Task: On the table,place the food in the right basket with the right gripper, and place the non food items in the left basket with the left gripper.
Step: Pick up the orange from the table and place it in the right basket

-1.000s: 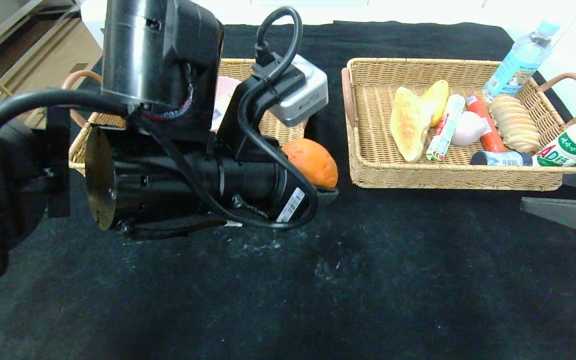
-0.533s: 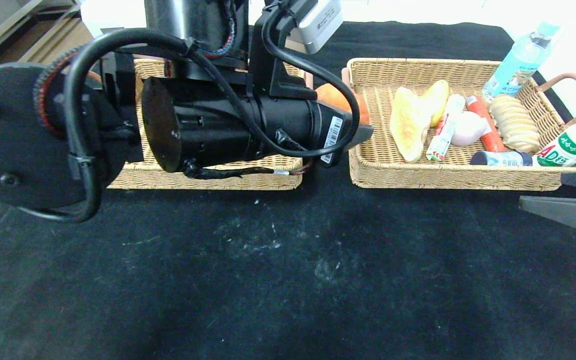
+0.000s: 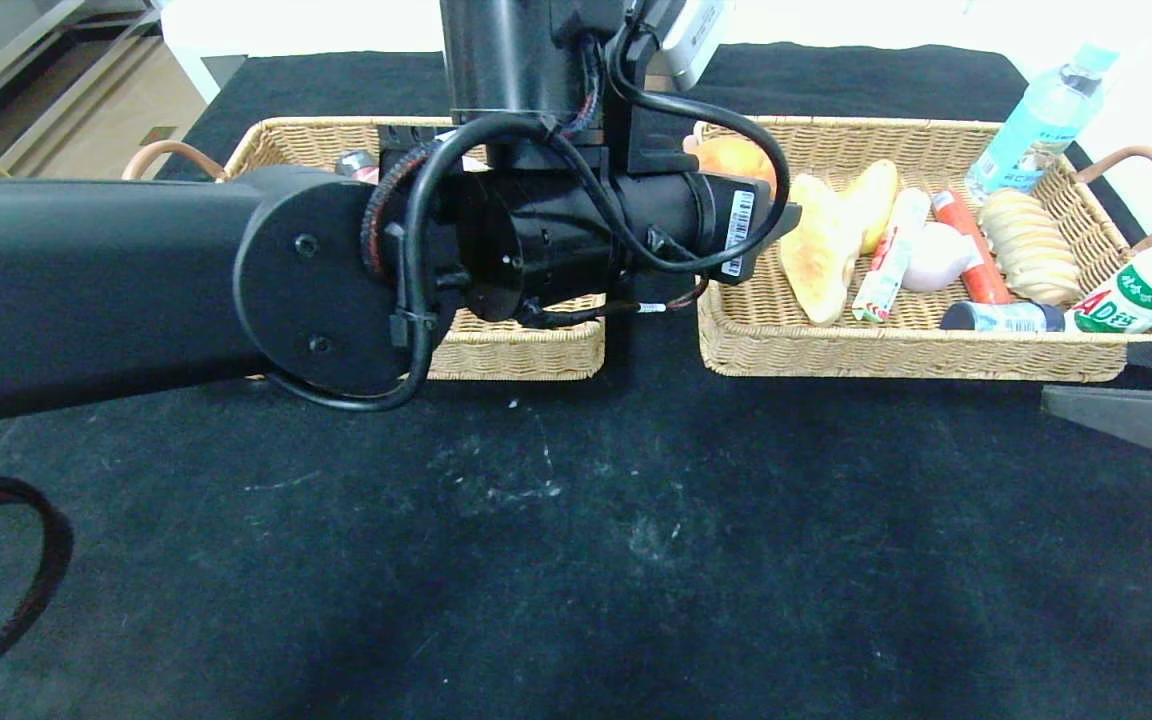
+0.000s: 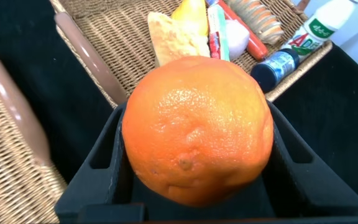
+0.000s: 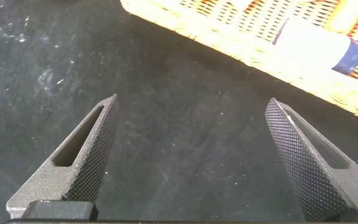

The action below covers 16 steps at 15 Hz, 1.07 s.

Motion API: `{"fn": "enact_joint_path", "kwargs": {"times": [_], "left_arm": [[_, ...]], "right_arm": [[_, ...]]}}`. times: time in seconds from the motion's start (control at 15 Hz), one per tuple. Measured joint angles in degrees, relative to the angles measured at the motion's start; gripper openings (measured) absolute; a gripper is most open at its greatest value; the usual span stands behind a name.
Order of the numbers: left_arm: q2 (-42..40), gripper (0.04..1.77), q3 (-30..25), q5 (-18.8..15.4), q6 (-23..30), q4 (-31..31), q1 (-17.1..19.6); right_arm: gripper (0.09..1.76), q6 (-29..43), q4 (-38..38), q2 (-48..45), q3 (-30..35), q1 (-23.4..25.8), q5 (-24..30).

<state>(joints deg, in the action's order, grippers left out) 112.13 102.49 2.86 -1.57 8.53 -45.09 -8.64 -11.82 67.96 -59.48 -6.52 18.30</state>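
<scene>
The left gripper (image 4: pixel 197 186) is clamped on the orange (image 4: pixel 197 127) above the right basket (image 3: pixel 736 350)'s near-left rim; released early, it could roll outside; right gripper (image 5: pixel 197 155) idles, jaws apart, just beside that basket

"AD" on white bottle (image 3: pixel 1136 292)

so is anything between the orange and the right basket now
Nothing visible. The left hand holds the orange at the right basket's near-left rim, with open weave, the bread and the other items beyond it.
</scene>
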Motion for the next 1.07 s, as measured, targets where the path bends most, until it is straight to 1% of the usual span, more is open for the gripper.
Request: {"fn": "enact_joint_path", "kwargs": {"times": [0.13,0.27,0.33,0.73,1.07], "left_arm": [[1.71,1.17,1.49,-0.63,2.23,0.09,0.09],[3.04,1.17,3.46,-2.86,4.55,0.09,0.61],[3.8,1.17,4.29,-3.22,5.23,0.11,0.77],[8.94,1.16,9.89,-2.97,5.53,0.17,1.05],[11.33,1.16,10.69,-2.97,5.42,2.65,1.02]], "right_arm": [[1.71,-0.06,0.04,0.17,-0.39,0.74,0.05],[1.71,-0.06,0.11,0.17,-0.66,1.21,0.02],[1.71,-0.06,0.09,0.15,-0.66,1.29,0.02],[1.71,-0.09,0.11,-0.83,-0.83,1.38,0.16],[1.71,-0.11,0.04,-1.27,-0.89,1.4,0.13]]}}
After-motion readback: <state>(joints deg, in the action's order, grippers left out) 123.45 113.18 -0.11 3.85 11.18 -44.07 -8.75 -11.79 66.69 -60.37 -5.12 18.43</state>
